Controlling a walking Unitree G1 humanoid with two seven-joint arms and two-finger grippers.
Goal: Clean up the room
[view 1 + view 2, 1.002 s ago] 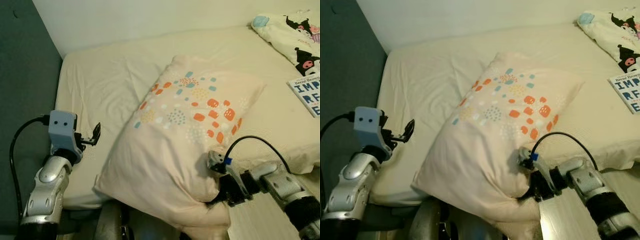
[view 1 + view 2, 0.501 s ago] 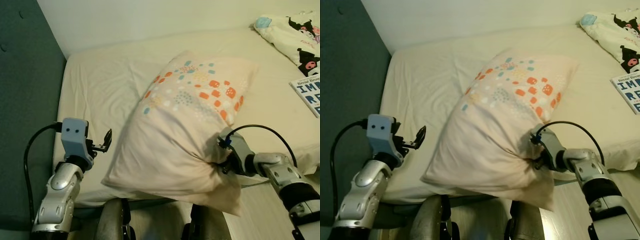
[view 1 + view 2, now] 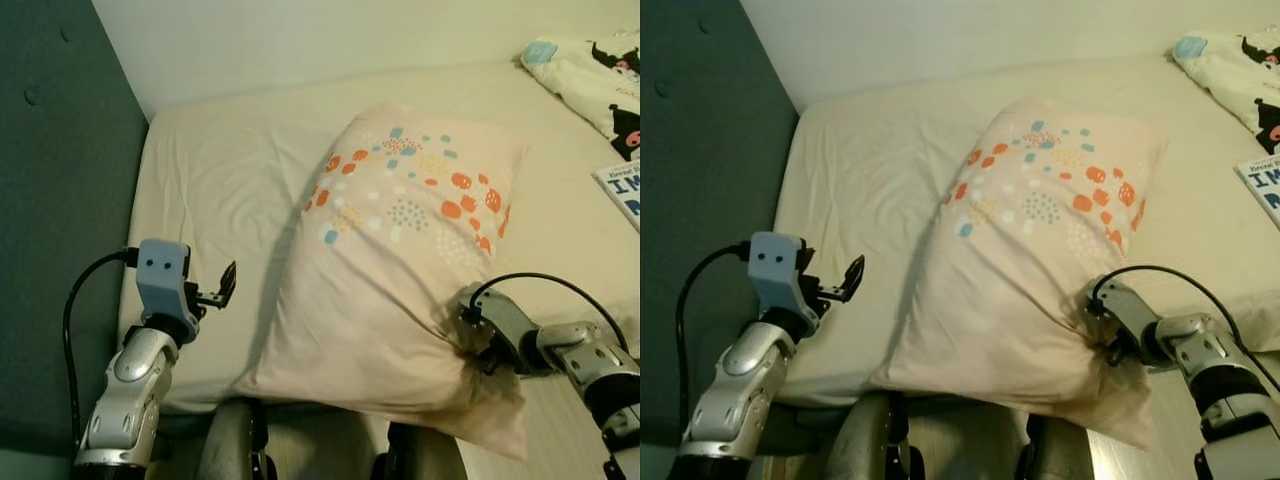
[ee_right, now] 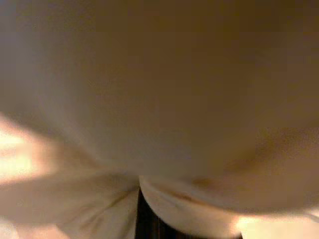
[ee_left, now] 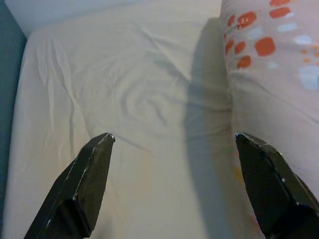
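A cream pillow (image 3: 400, 260) with orange, blue and yellow spots lies aslant on the bed (image 3: 220, 180), its near end hanging past the front edge. My right gripper (image 3: 462, 345) is shut on the pillow's near right corner, the cloth bunched around it; in the right wrist view the pillow cloth (image 4: 159, 99) presses right up against the camera. My left gripper (image 3: 226, 285) hovers open over the bed's front left edge, a short way left of the pillow. In the left wrist view its fingers (image 5: 84, 184) stand wide apart over the bare sheet (image 5: 129, 109).
A dark teal wall (image 3: 50, 200) runs along the bed's left side. A cartoon-print blanket (image 3: 600, 75) lies at the far right, and a book (image 3: 625, 190) sits at the right edge. My legs (image 3: 235, 445) stand against the bed's front.
The camera has shifted. The right gripper pulled the pillow's near corner down and rightward; the pillow now lies flatter on the bed. The left gripper stayed open beside it.
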